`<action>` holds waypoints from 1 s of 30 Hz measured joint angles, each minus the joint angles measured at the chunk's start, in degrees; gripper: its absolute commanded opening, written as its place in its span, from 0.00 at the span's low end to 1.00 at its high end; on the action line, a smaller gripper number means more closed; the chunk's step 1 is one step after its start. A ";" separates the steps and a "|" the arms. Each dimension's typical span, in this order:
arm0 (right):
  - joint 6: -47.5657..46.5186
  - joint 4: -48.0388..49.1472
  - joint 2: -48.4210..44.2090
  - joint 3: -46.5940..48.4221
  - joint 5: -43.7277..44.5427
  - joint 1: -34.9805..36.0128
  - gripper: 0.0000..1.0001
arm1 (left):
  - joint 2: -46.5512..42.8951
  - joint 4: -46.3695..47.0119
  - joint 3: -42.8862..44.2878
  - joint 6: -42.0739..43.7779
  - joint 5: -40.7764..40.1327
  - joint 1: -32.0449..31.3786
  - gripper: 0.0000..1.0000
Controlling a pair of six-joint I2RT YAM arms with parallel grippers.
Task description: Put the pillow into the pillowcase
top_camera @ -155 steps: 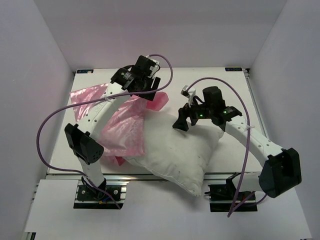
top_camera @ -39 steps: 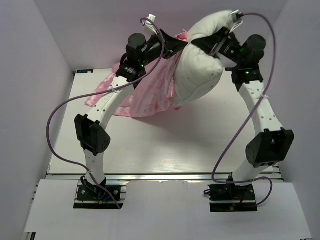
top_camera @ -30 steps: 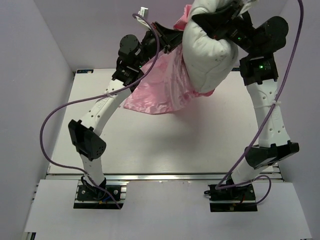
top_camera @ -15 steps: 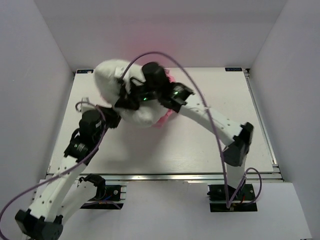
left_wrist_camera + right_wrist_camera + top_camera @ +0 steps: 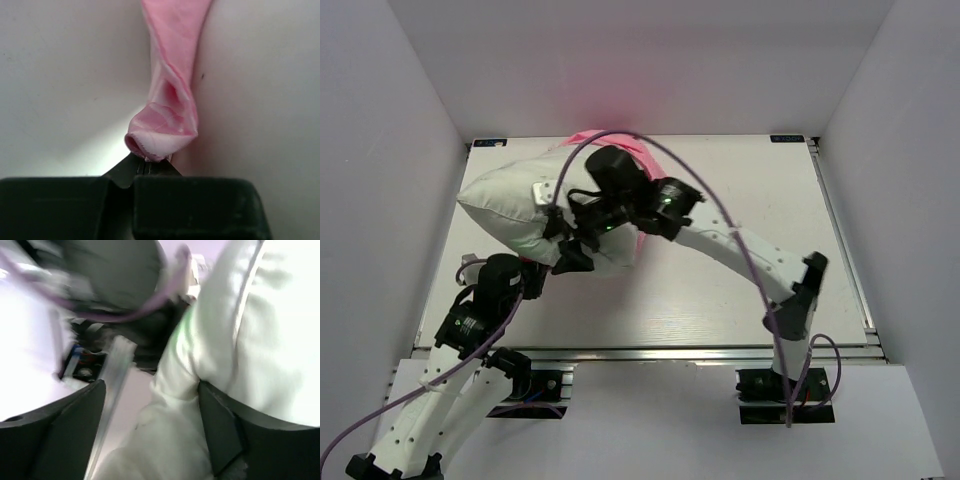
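Pillow (image 5: 510, 210) sits plump over the far left of the worktop (image 5: 720, 300). Pink pillowcase (image 5: 172, 75) peeks out along its far edge and right side. Left jaws together, clamped on a bunched fold of the pillowcase. Right arm (image 5: 740, 245) reaches across; right jaws spread wide, pillow cloth between them, unpinched.

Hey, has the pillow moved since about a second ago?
Yes. The pillow has swung left and down, from high over the far right part of the table to lower over its far left part.
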 measured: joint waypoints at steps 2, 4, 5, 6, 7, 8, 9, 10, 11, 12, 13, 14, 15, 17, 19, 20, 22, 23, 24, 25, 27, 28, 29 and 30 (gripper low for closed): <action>-0.07 -0.79 -5.03 -1.46 -3.69 -1.31 0.82 | -0.76 -0.09 -0.85 -1.92 -0.37 -0.02 0.00; 0.42 -0.81 -11.61 -4.04 -6.51 -4.20 0.82 | -1.97 -0.39 -2.25 -3.37 -0.59 -0.02 0.00; 0.74 0.15 -15.47 -5.88 -7.43 -6.23 0.82 | -2.45 -0.59 -2.78 -3.82 -0.66 -0.02 0.00; 1.18 1.18 -19.10 -7.69 -7.76 -8.09 0.82 | -2.75 -0.81 -3.23 -4.17 -0.76 -0.02 0.00; 1.99 2.34 -22.64 -9.33 -7.93 -10.27 0.82 | -2.97 -1.38 -3.67 -4.59 -0.92 -0.02 0.00; 2.91 4.00 -25.73 -11.02 -7.98 -12.22 0.82 | -2.99 -1.95 -3.89 -4.79 -0.98 -0.02 0.00; 3.87 5.95 -28.00 -12.68 -8.13 -13.62 0.82 | -2.99 -2.25 -4.04 -5.03 -0.98 0.02 0.00; 5.16 7.61 -29.66 -14.23 -8.17 -15.02 0.82 | -2.99 -2.38 -4.13 -5.25 -0.98 0.02 0.00; 6.49 9.18 -30.93 -15.54 -7.98 -16.52 0.82 | -3.04 -2.34 -4.13 -5.35 -0.98 0.02 0.00; 7.63 10.58 -31.41 -16.44 -7.28 -17.68 0.82 | -3.10 -2.21 -4.13 -5.51 -0.98 0.02 0.00; 8.44 11.82 -31.01 -17.03 -5.88 -19.04 0.82 | -3.15 -2.16 -4.13 -5.57 -0.98 0.02 0.00; 9.05 12.57 -30.01 -17.27 -4.28 -20.20 0.82 | -3.15 -2.19 -4.13 -5.60 -0.98 0.02 0.00; 9.44 13.33 -28.55 -17.46 -2.71 -21.16 0.82 | -3.15 -2.16 -4.13 -5.64 -0.98 0.02 0.00; 9.60 14.51 -23.89 -17.51 1.36 -22.91 0.81 | -3.21 -2.16 -4.13 -5.68 -0.96 0.02 0.00; 9.25 15.96 -17.77 -18.32 6.12 -23.76 0.80 | -3.37 -2.16 -4.13 -5.68 -0.96 0.02 0.00; 8.90 16.63 -14.49 -18.86 8.74 -24.06 0.80 | -3.56 -2.16 -4.15 -5.68 -0.94 0.02 0.00; 7.89 16.96 -7.85 -19.21 13.64 -24.39 0.80 | -4.17 -2.10 -4.33 -5.68 -0.94 0.02 0.00; 7.48 17.27 -5.22 -19.21 15.54 -24.44 0.79 | -4.63 -2.10 -4.50 -5.70 -0.94 0.02 0.00; 6.99 17.42 -2.45 -19.15 17.38 -24.52 0.79 | -4.96 -2.12 -4.57 -5.68 -0.96 0.02 0.00; 6.62 17.68 -0.35 -19.08 18.69 -24.52 0.79 | -5.44 -2.16 -4.63 -5.68 -1.01 0.02 0.00; 6.14 17.84 2.29 -18.36 20.44 -24.50 0.79 | -5.79 -2.16 -4.66 -5.68 -1.18 0.02 0.00; 5.84 18.05 2.82 -18.10 21.24 -24.46 0.78 | -5.81 -2.12 -4.66 -5.68 -1.18 0.02 0.00; 5.44 18.25 2.86 -17.88 21.79 -24.28 0.78 | -5.77 -2.10 -4.66 -5.68 -1.18 0.02 0.00; 4.96 18.60 2.86 -17.42 22.43 -24.13 0.78 | -5.77 -2.08 -4.66 -5.68 -1.18 0.02 0.00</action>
